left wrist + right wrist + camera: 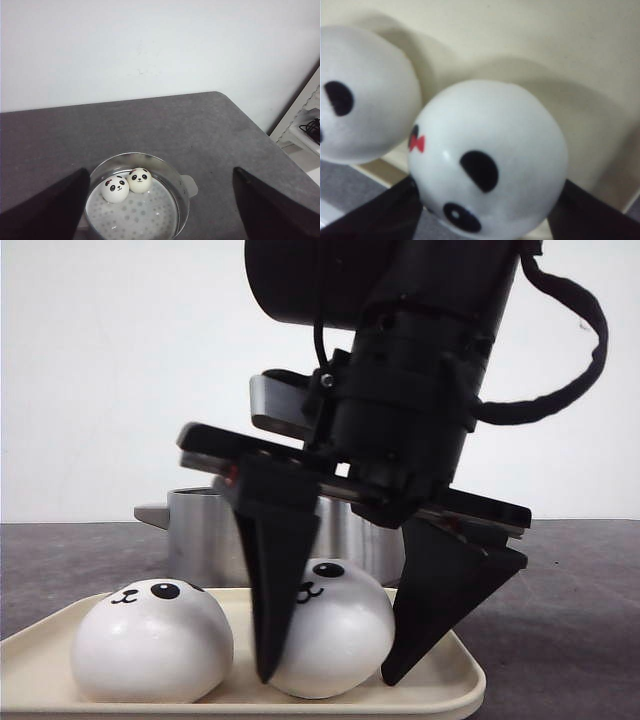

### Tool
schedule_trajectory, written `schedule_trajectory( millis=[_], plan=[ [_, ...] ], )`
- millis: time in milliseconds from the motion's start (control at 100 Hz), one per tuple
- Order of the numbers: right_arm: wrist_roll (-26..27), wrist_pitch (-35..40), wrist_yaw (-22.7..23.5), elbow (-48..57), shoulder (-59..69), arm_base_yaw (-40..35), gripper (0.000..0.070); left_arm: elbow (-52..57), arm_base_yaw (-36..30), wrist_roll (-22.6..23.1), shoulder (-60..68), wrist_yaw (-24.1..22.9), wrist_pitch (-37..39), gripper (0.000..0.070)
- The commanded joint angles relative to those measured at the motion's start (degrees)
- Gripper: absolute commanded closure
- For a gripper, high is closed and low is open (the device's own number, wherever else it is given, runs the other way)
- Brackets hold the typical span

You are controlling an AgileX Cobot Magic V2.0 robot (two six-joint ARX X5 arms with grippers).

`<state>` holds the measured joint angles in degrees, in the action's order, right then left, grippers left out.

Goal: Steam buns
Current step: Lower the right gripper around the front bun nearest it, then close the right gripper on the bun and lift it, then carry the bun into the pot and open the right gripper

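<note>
The right tool (pixel 330 675) straddles a bun (pixel 335 635) on the tray (pixel 455 690) — fingers at both sides, grip uncertain. Another bun (pixel 152 640) sits beside it. The left tool (pixel 160 220), spread wide, hangs over the steamer (pixel 182 192) — two buns (pixel 127 184) inside.

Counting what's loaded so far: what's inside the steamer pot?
Left wrist view: two buns side by side on the perforated floor of the steamer pot. The near part of the floor is cut off by the frame edge.
</note>
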<state>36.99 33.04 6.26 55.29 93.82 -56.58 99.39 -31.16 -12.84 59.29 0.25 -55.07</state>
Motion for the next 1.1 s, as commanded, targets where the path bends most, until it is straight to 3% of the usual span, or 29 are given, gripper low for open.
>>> schedule_trajectory(
  millis=[0, 70, 370, 560, 760, 950, 1090],
  plan=[
    [0.7, -0.2, -0.5, 0.4, 1.3, -0.5, 0.0539, 1.4, -0.4, 1.1, 0.7, 0.1, 0.6, 0.0146],
    [0.7, -0.3, -1.1, 0.4, 1.3, -0.5, 0.0700, 1.4, -0.4, 1.6, 0.7, 0.1, 0.6, 0.0147],
    [0.5, 0.3, -1.6, 1.5, 0.1, -0.7, 0.0700, 1.4, -0.4, 2.5, 1.0, 0.1, 0.6, 0.0147],
    [-0.6, 1.3, -2.8, 9.1, -8.7, -2.3, 0.0700, 1.4, -0.4, 3.4, 1.0, 0.1, 0.6, 0.0146],
    [-10.4, 2.1, -9.6, 25.4, -11.5, 0.1, 0.0700, 1.4, -0.4, 3.4, 1.1, 0.1, 0.7, 0.0146],
    [-15.4, 4.1, -8.5, 36.8, -4.8, 9.3, 0.0700, 1.4, -0.4, 3.4, 1.1, 0.2, 0.8, 0.0146],
    [-15.6, 5.9, -2.1, 38.8, 2.3, 16.3, 0.0700, 1.4, -0.4, 3.3, 1.1, 0.2, 0.7, 0.0147]
  ],
)
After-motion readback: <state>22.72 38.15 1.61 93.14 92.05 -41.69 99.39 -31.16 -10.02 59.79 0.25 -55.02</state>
